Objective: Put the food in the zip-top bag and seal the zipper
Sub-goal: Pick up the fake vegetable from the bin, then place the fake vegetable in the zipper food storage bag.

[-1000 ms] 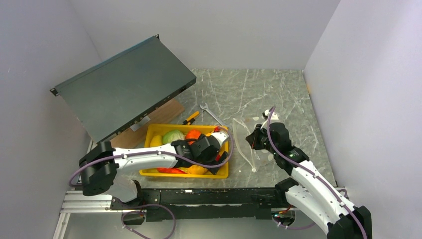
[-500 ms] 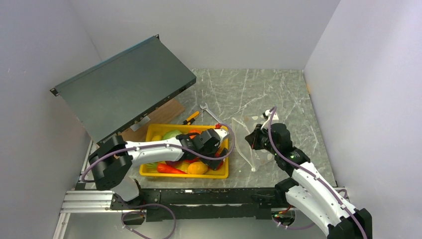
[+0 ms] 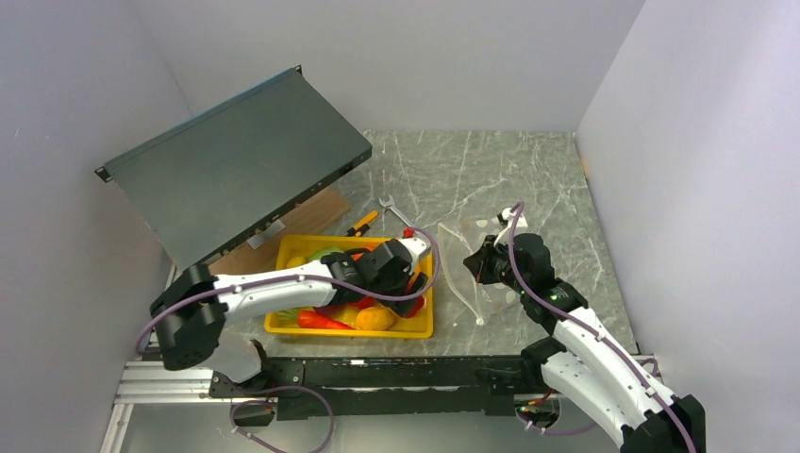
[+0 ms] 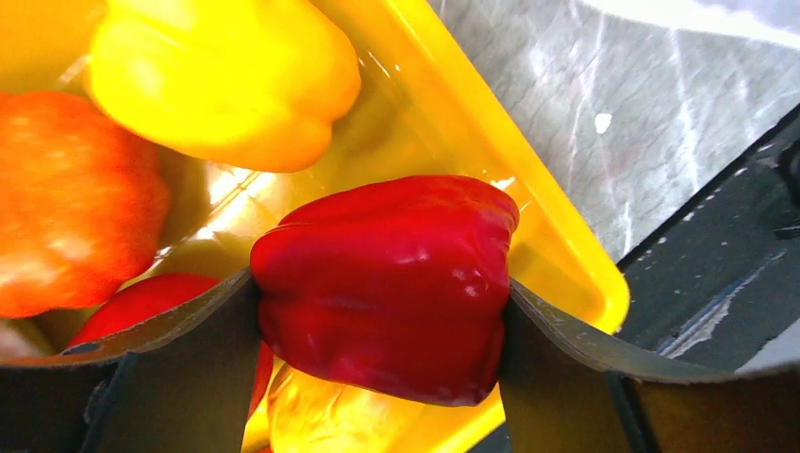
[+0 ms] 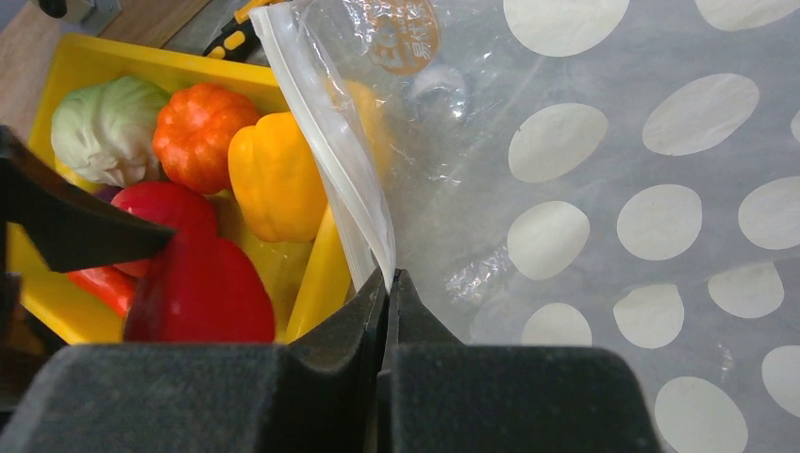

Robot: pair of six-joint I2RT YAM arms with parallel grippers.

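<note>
Here, left pincer clamping red pepper, right pincer clenched on zipper

Bright even light w/ mild glare

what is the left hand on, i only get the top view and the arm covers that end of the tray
observer: the left hand has a red pepper between its fingers, and both touch its sides, over the yellow tray.
operator: is it lifted clear yet
observer: cannot tell. the left wrist view shows a yellow fruit right under it, with any contact hidden.
operator: does the right hand have the bag
observer: yes, the right hand is shut on the white zipper at the mouth of the zip-top bag.
</note>
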